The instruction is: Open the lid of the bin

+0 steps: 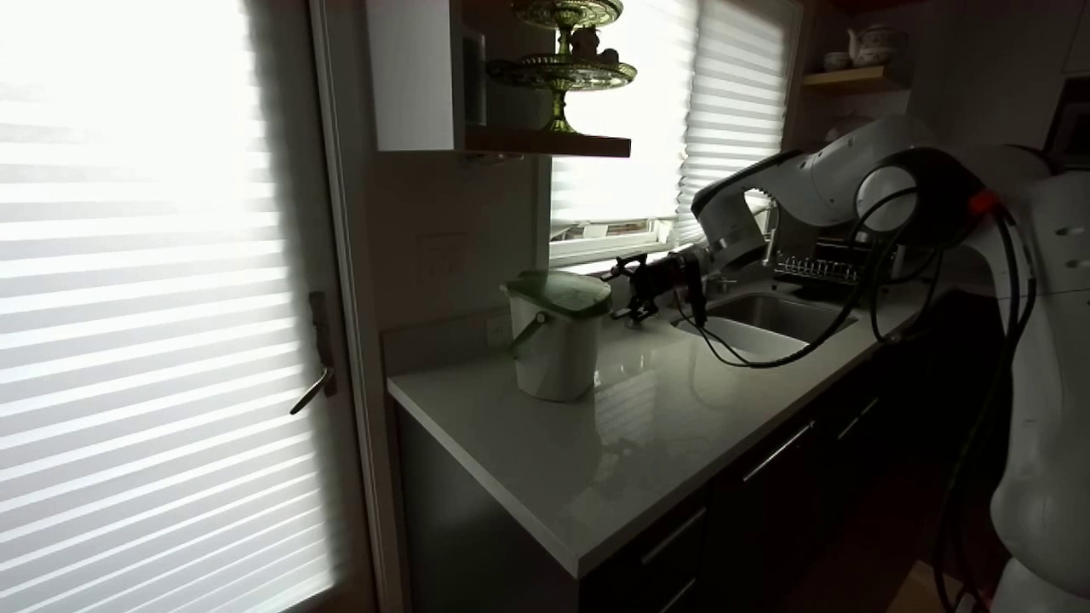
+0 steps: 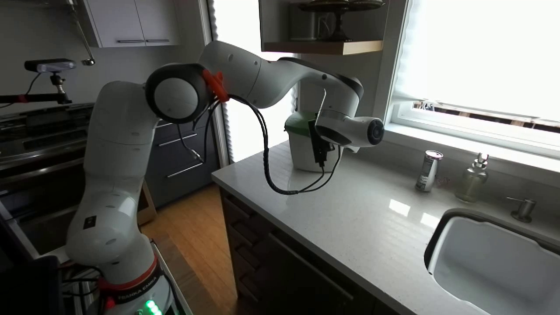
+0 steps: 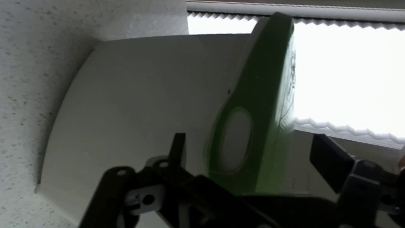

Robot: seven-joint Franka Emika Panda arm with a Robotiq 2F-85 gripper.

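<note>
The bin [image 1: 555, 362] stands pale and upright; green lid [image 1: 564, 292] closed; hand [image 3: 251, 150] spread apart.

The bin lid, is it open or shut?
Shut. In an exterior view, the green lid lies across the top of the bin, not raised.

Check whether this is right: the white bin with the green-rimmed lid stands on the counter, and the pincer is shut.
No: the pincer is open, not shut; its fingers stand apart in the wrist view. The rest holds: the white bin with the green-rimmed lid stands on the counter.
</note>
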